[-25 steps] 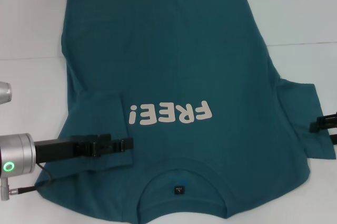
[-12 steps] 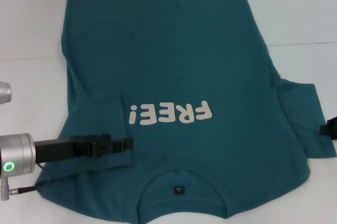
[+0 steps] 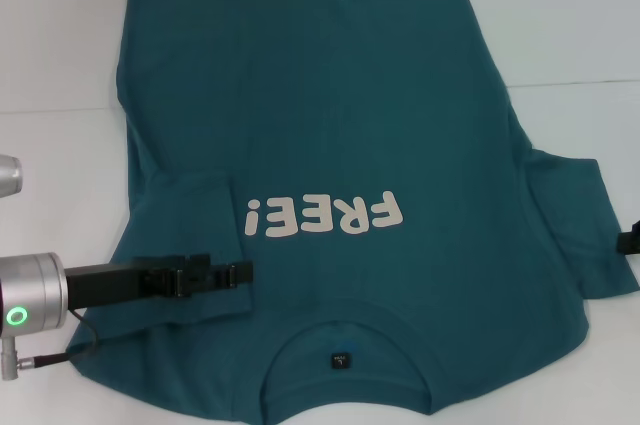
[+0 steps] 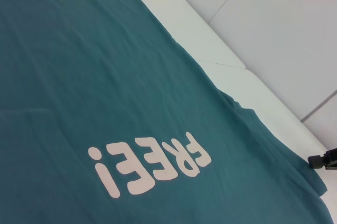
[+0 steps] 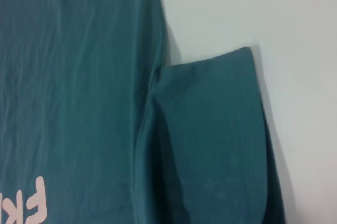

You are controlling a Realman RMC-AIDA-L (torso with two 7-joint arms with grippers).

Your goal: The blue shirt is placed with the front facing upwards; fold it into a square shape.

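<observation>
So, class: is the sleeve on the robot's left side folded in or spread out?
Folded in: the left sleeve lies over the blue shirt, under the left gripper.

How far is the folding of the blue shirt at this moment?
Done: the left sleeve already lies folded in over the blue shirt, beside the FREE! lettering. In hand: the left tool rests low over that folded sleeve. Left: the right sleeve is spread out flat on the table, with the right tool at the far right edge, and the body is not yet folded.

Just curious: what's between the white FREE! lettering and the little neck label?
Only plain teal fabric of the blue shirt and its ribbed collar, seen in the head view.
</observation>
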